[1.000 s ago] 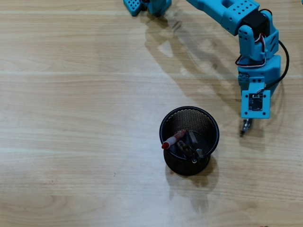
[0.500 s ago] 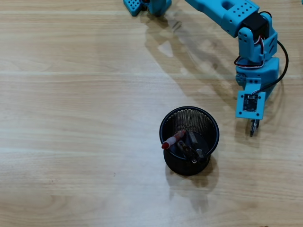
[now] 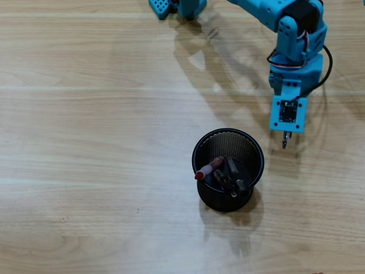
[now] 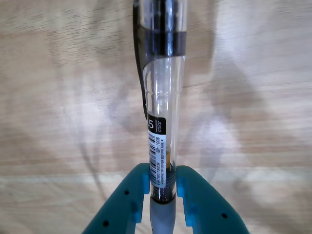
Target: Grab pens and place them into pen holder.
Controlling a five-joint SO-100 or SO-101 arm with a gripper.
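In the wrist view my gripper (image 4: 162, 178) is shut on a clear-and-black pen (image 4: 163, 102) that runs straight up the frame, its barcode label just above the blue fingers (image 4: 192, 195). From overhead the blue arm reaches in from the top right; only the pen's tip (image 3: 284, 140) pokes out below the gripper body (image 3: 287, 114), to the upper right of the pen holder (image 3: 201, 144). This black mesh cup stands mid-table. Inside it lean a red pen (image 3: 208, 168) and two dark pens (image 3: 230, 177).
The arm's blue base (image 3: 177, 7) sits at the top edge of the overhead view, and a black cable (image 3: 326, 63) loops beside the wrist. Bare wood tabletop (image 3: 85, 142) lies all around the cup.
The gripper, still holding the pen, has moved up and to the left in the overhead view, nearer the cup's upper right side. The cup and its pens have not moved.
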